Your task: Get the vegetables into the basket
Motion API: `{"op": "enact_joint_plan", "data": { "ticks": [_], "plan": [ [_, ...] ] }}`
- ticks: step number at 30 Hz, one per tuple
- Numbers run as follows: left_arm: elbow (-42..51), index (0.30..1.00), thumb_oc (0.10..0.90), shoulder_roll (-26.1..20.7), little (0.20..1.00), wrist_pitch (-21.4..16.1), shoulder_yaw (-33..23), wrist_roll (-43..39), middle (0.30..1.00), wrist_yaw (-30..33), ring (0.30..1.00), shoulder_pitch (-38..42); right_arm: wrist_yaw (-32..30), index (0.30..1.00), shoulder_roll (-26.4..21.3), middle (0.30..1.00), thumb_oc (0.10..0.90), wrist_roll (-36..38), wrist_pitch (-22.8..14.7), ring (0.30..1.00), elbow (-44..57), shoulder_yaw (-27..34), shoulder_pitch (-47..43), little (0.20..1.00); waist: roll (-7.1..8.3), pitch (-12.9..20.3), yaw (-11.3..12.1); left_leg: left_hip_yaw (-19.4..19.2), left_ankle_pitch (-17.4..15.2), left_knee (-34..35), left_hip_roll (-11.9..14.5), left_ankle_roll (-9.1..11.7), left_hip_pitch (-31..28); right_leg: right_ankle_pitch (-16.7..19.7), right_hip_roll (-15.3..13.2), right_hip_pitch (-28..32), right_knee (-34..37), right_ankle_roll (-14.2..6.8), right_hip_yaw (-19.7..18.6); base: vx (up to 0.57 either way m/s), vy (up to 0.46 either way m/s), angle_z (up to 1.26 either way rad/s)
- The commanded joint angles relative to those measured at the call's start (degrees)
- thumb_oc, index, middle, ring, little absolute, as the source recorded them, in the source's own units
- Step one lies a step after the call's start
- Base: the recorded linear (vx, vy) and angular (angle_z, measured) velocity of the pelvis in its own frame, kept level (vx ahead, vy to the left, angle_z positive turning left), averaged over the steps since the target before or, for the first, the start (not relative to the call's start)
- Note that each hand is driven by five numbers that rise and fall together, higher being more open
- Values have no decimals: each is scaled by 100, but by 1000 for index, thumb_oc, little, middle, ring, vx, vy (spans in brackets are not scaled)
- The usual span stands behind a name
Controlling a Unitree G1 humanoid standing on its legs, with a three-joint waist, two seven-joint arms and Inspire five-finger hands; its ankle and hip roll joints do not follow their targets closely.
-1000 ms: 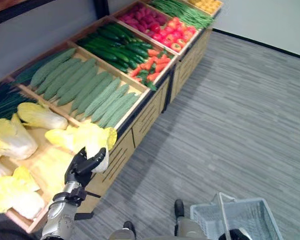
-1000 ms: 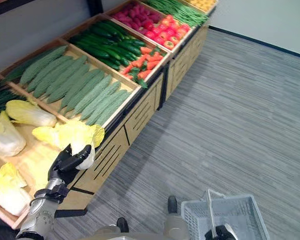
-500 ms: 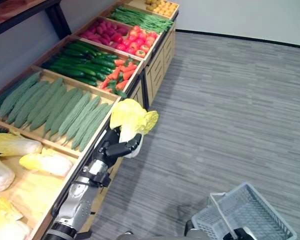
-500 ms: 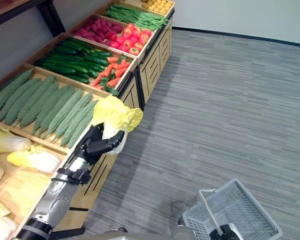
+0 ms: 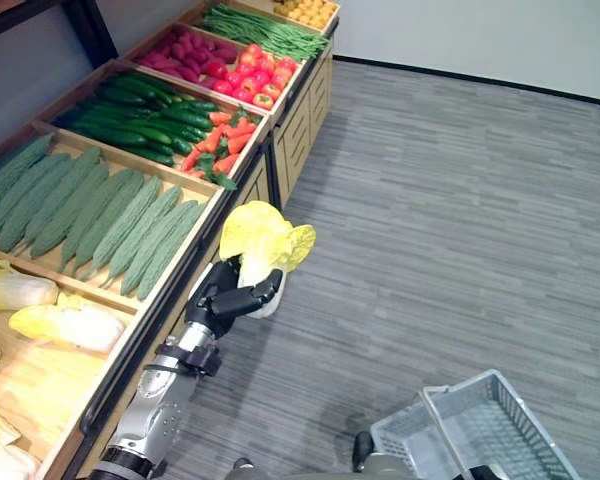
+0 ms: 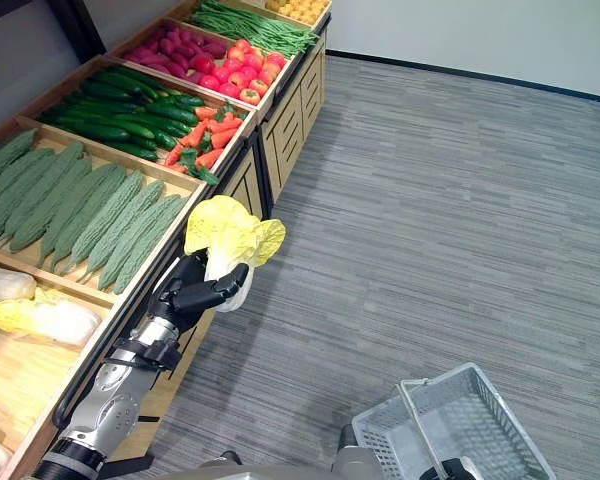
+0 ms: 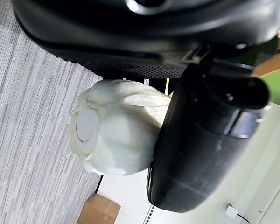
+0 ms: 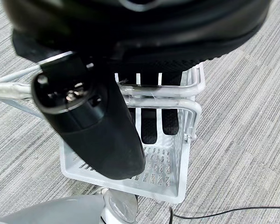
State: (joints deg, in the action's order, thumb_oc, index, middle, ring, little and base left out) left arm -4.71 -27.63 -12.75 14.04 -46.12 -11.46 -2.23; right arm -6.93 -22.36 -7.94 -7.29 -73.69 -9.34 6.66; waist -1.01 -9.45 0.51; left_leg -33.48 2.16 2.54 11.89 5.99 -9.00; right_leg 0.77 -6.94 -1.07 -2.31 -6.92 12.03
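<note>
The left hand (image 5: 226, 297) is curled round a cabbage (image 5: 263, 238) held over the floor beside the shelf (image 5: 242, 190), so carry it level across to the basket (image 6: 450, 415), whose handle (image 8: 130, 95) the right hand (image 8: 91, 123) grips, and lower it before letting go

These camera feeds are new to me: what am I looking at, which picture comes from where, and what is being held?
This is a humanoid robot with two arms. The two wide pictures come from its head, looking down. The two close ones come from cameras on its wrists.

Along its left runs a wooden produce stand holding cabbages, bitter gourds, cucumbers and carrots.

The left robot hand is curled round a cabbage, held out over the floor, off the stand. The left wrist view shows its pale stem end.

The right robot hand grips the handle of a light grey plastic basket at the lower right. The basket looks empty.
</note>
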Motion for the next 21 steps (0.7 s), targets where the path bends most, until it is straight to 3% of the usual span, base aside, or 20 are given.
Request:
{"op": "enact_joint_plan", "data": {
  "ticks": [1,2,3,4,6,8,12,14,20,21],
  "plan": [
    [627,300,400,-19,300,-460,-119,-107,300,-112,300,734,-78,300,-95,300,400,247,-177,300,2,-31,-73,300,90,-210,79,358,800,-770,303,488,488,-393,55,213,-442,66,-61,-78,-190,-4],
    [631,300,400,-18,300,-496,-109,-108,300,-87,300,769,-84,300,-135,300,400,246,-177,300,-1,-31,-86,300,122,-273,136,696,856,-1012,257,509,640,-403,67,248,-417,94,-112,-52,-87,-14],
    [622,300,400,85,300,-475,-82,-114,300,-29,300,741,-88,300,-233,300,400,272,-129,300,-71,-22,-161,300,179,-256,294,1781,521,-681,-149,292,933,-376,-10,235,-315,32,-402,21,5,-33],
    [622,300,400,86,300,-475,-82,-114,300,-29,300,741,-88,300,-233,300,400,272,-129,300,-71,-22,-161,300,179,-251,294,1780,521,-681,-148,292,938,-375,-9,231,-315,32,-402,67,76,-50],
    [661,300,400,86,300,-503,-72,-69,300,19,300,679,-130,300,-293,300,400,306,-122,300,-112,26,-183,300,176,-234,427,2449,531,-340,-206,251,1112,-358,-18,213,-332,-22,-679,85,83,-52],
    [666,300,400,36,300,-506,-117,-66,300,4,300,668,-111,300,-315,300,400,303,-139,300,-121,18,-186,300,141,-236,427,2502,497,-233,-224,193,1057,-385,4,194,-388,-42,-803,68,135,-40],
    [713,300,400,-39,300,-518,-138,-60,300,-38,300,575,-72,300,-233,300,400,245,-112,300,-217,17,-133,300,172,-132,349,2191,376,120,-412,39,710,-342,-141,178,-410,-168,-1054,66,252,-64],
    [795,300,400,-102,300,-516,-137,-87,300,-84,300,552,-52,300,-164,300,400,172,-62,300,-265,1,-151,300,246,-72,339,1953,220,181,-596,-80,573,-139,-315,120,-262,-330,-1261,35,287,-78],
    [766,300,400,-177,300,-560,-115,-39,300,-120,300,533,-63,300,-56,300,400,189,-99,300,-166,-15,-233,300,320,-93,333,1643,51,246,-813,-237,484,208,-507,-105,-232,-534,-1513,-32,191,-33],
    [741,300,400,-189,300,-565,-100,-25,300,-114,300,547,-82,300,-50,300,400,171,-95,300,-142,-27,-251,300,354,-96,325,1553,-24,246,-886,-282,450,403,-554,-191,-186,-613,-1592,-23,97,-30]
  ]
}}
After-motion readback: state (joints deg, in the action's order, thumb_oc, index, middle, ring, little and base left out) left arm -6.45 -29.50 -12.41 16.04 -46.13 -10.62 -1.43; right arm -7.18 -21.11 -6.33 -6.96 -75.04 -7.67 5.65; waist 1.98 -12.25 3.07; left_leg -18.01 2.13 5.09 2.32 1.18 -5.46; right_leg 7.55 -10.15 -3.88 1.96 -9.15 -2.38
